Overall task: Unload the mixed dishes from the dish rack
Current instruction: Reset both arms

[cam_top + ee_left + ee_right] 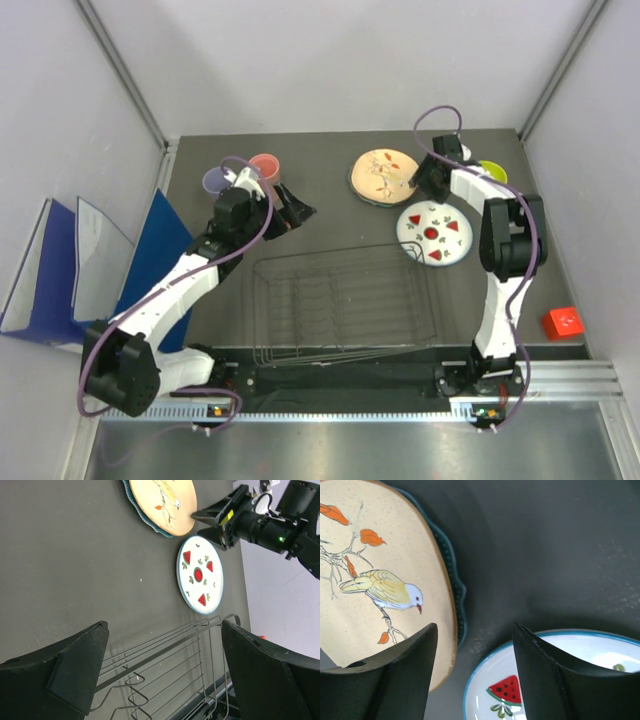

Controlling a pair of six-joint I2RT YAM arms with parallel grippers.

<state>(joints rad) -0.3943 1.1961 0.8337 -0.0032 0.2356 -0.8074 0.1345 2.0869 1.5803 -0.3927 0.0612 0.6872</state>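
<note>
The dark wire dish rack (340, 300) stands empty at the table's middle; its far corner shows in the left wrist view (165, 672). The lavender cup (215, 181) and salmon-pink cup (264, 166) stand at the back left. The peach plate (383, 176) lies on the teal scalloped plate (455, 580). The white plate with red marks (435, 233) lies beside them. The yellow-green bowl (492, 172) is partly hidden behind the right arm. My left gripper (295, 212) is open and empty above the rack's far left corner. My right gripper (420, 180) is open and empty between the two plates.
A red cube (563, 322) sits at the right edge of the table. Blue and white folders (80, 265) lean against the left wall. Grey walls close in the table on three sides.
</note>
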